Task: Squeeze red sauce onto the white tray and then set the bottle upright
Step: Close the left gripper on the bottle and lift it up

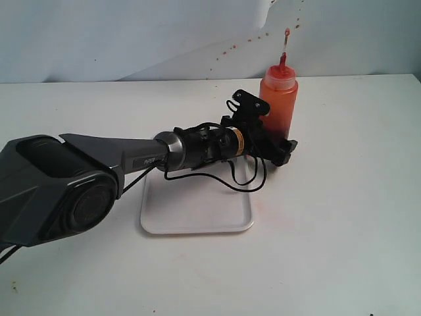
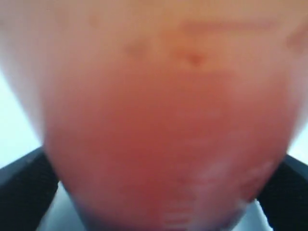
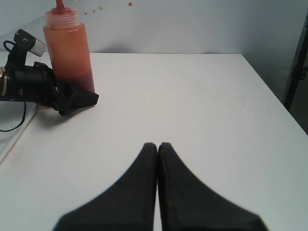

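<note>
The translucent orange-red bottle stands upright on the table just past the right far corner of the white tray. Its thin nozzle points up. Darker red sauce sits low inside it. My left gripper reaches across the tray and is starting to close on the bottle's lower part; the blurred bottle fills the left wrist view between the dark fingers. My right gripper is shut and empty, well above bare table to the bottle's right. No sauce drops show on the tray.
Small red splatter dots mark the pale back wall behind the bottle. The left arm's dark body covers the tray's far side, with cables hanging over it. The table's right edge drops off beside a dark post.
</note>
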